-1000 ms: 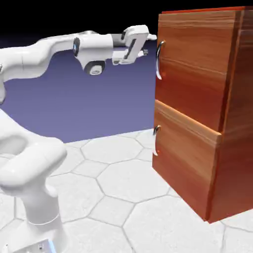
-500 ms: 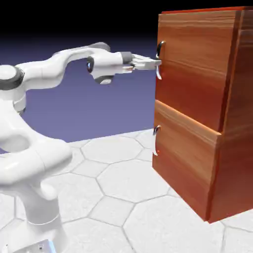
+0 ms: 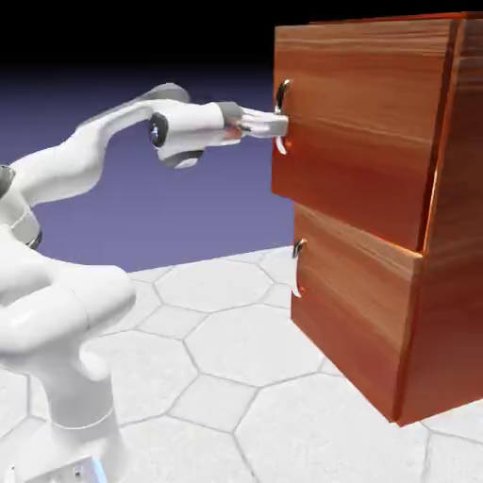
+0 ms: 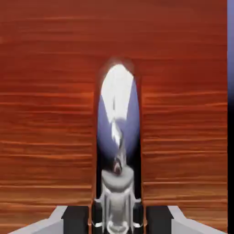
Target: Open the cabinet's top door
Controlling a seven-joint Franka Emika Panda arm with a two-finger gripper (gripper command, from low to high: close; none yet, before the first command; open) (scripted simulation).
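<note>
**fingers clamped on the top door's handle**

the gripper is closed on the upright silver handle at the top door's left edge, on the cabinet's upper front; the door juts slightly toward the arm.

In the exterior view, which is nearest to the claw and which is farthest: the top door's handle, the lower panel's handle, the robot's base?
1. Top door's handle: inside the claw.
2. Lower panel's handle: below it, on the cabinet front.
3. Robot's base: far lower left.
</note>
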